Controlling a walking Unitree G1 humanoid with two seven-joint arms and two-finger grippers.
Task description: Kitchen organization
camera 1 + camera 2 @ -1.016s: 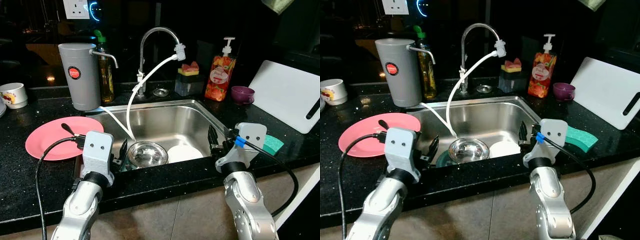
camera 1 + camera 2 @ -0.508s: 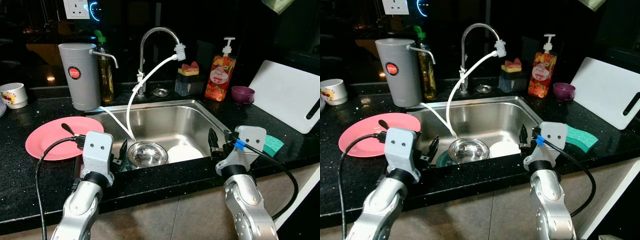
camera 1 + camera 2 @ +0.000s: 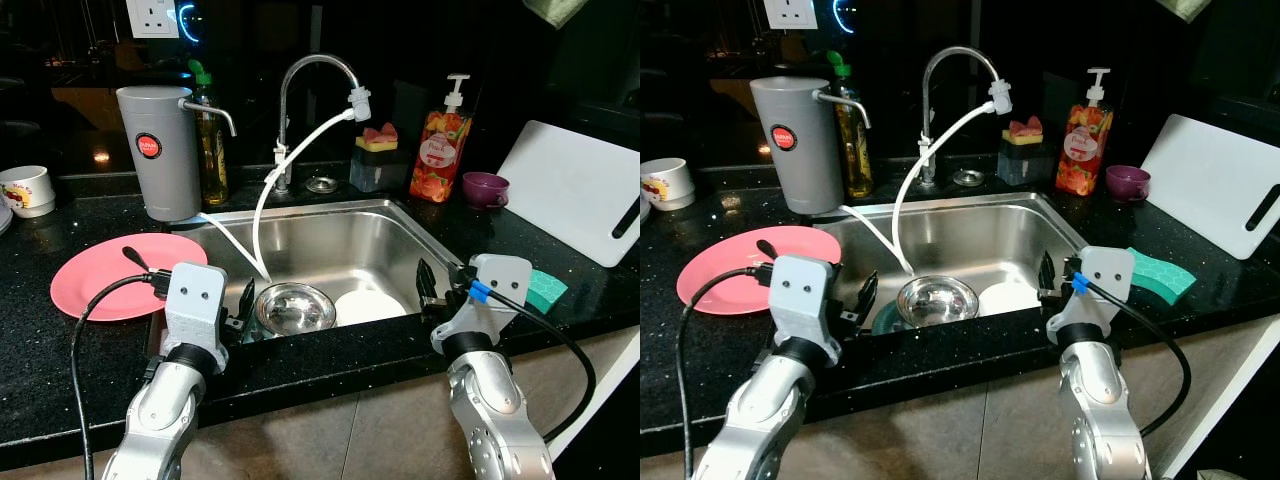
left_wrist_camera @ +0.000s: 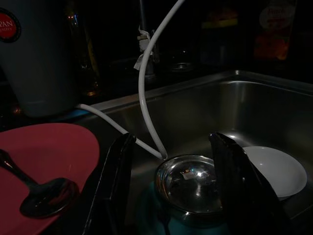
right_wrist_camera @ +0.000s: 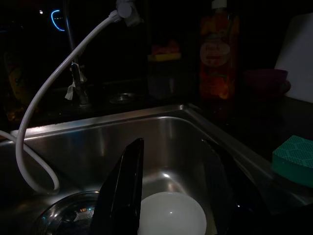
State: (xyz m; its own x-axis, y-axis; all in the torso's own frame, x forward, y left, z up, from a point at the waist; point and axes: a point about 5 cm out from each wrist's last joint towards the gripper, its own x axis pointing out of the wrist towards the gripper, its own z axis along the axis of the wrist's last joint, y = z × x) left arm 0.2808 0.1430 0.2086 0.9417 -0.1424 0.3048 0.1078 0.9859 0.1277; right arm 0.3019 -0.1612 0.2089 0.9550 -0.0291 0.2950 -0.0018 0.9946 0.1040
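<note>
A steel bowl [image 3: 295, 307] sits on a teal dish at the front of the sink [image 3: 330, 215], with a white plate [image 3: 370, 305] beside it on the right. My left gripper [image 4: 172, 138] hangs open at the sink's front left corner, its fingers [image 3: 245, 298] framing the steel bowl [image 4: 190, 183]. My right gripper [image 5: 173, 143] is open at the sink's front right edge, pointing over the white plate [image 5: 171, 213]. A pink plate [image 3: 100, 285] carrying a black spoon [image 3: 135, 258] lies on the counter to the left. Neither gripper holds anything.
A white hose [image 3: 265, 195] runs from the tap [image 3: 315, 65] into the sink. A grey jug [image 3: 158, 150], oil bottle and mug [image 3: 25, 188] stand at the left. Soap bottle [image 3: 440, 150], purple cup [image 3: 485, 188], white cutting board [image 3: 580, 190] and green sponge [image 3: 545, 288] are on the right.
My right gripper has dipped very slightly at the sink's edge. The left arm and the dishes have stayed put.
</note>
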